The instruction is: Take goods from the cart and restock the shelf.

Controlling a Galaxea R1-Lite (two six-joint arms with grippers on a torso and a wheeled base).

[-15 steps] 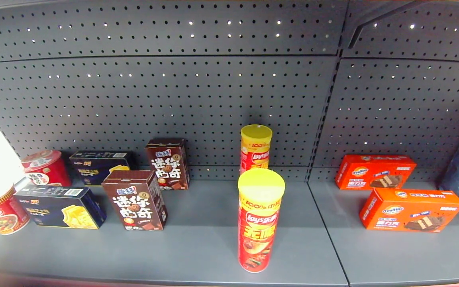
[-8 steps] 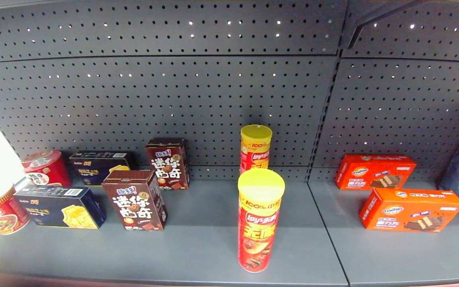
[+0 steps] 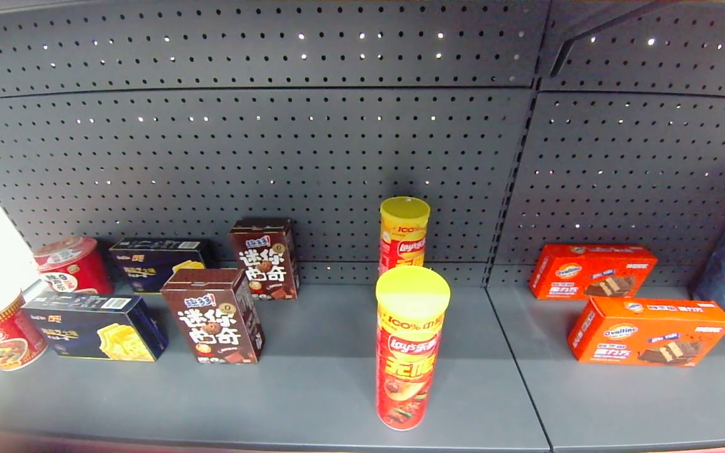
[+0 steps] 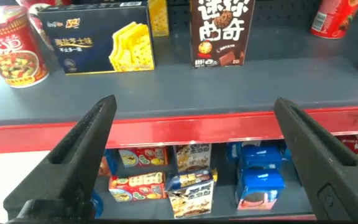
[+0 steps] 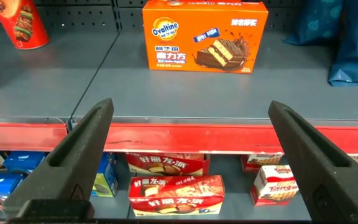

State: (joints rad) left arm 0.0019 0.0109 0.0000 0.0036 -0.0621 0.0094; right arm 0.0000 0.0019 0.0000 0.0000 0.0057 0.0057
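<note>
Ahead, shelf (image 3: 312, 390), beyond left claw (image 4: 194, 106), right claw (image 5: 189, 107)

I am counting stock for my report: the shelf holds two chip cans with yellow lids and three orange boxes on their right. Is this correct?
No: the head view shows two, the front orange box and the back orange box, not three. The rest stands.

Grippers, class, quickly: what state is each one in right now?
Left black two-finger gripper: open, holding nothing.
Right black two-finger gripper: open, holding nothing.
</note>
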